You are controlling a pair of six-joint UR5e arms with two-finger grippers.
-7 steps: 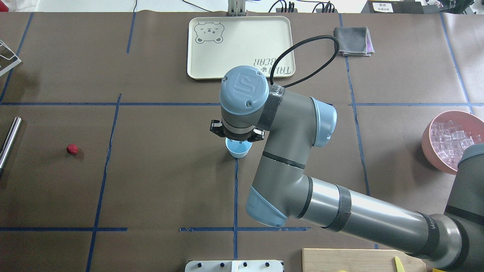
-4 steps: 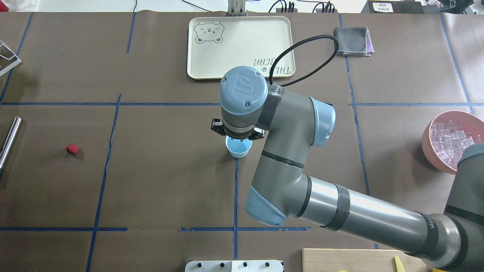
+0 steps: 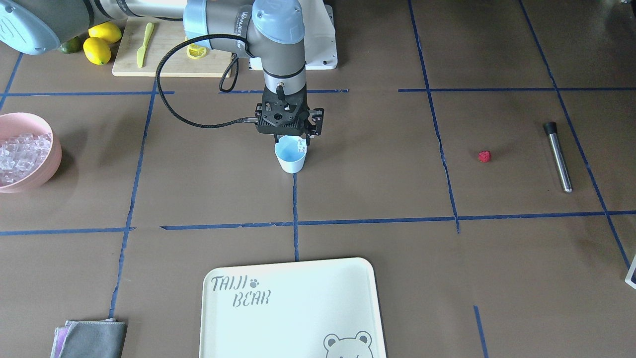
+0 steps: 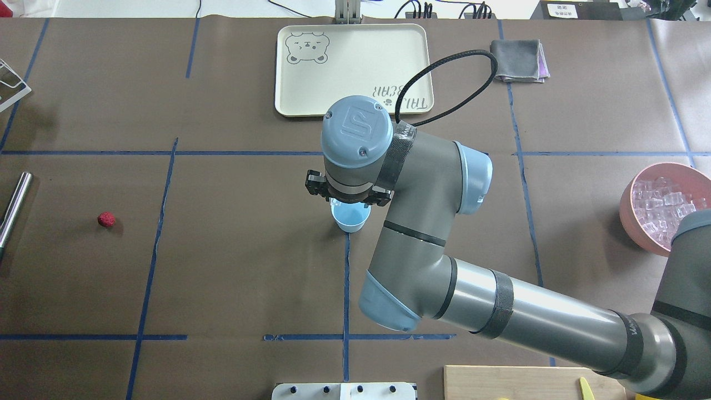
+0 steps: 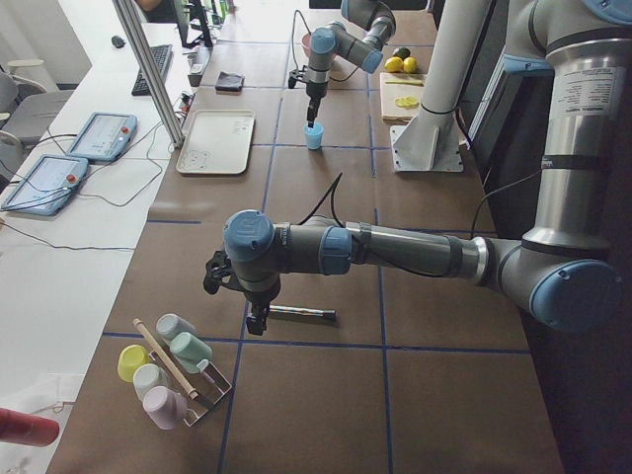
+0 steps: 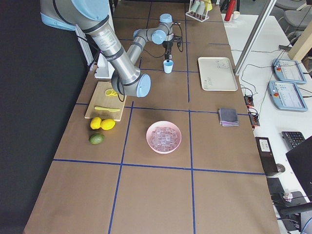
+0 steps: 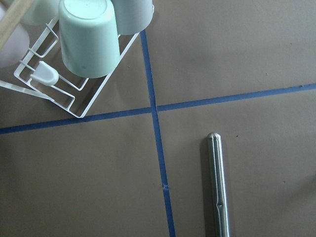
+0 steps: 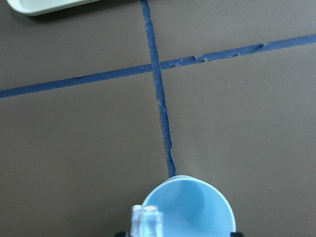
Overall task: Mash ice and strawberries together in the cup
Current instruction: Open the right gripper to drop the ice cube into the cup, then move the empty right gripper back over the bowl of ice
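The light-blue cup point(image 3: 291, 158) stands at the table's middle, on a blue tape line. My right gripper point(image 3: 290, 136) hangs straight over it, open. One clear ice cube point(image 8: 146, 222) shows at the cup's point(image 8: 190, 207) rim just under the fingers; I cannot tell whether a finger touches it. More ice point(image 4: 664, 203) fills the pink bowl point(image 4: 630, 208) at the right. The red strawberry point(image 4: 106, 219) lies alone far to the left. My left gripper point(image 5: 255, 324) hovers by a steel rod point(image 7: 218, 182); I cannot tell if it is open or shut.
A cream bear tray point(image 4: 280, 72) lies beyond the cup, with a grey cloth point(image 4: 519, 60) to its right. A wire rack of upturned cups point(image 7: 74, 59) stands near the rod. A cutting board point(image 3: 164, 59) with lemons point(image 3: 97, 49) sits by the robot's base.
The right gripper's black linkages have spread wider over the cup. The wrist shifted very slightly. Cup, strawberry and bowl have not moved.
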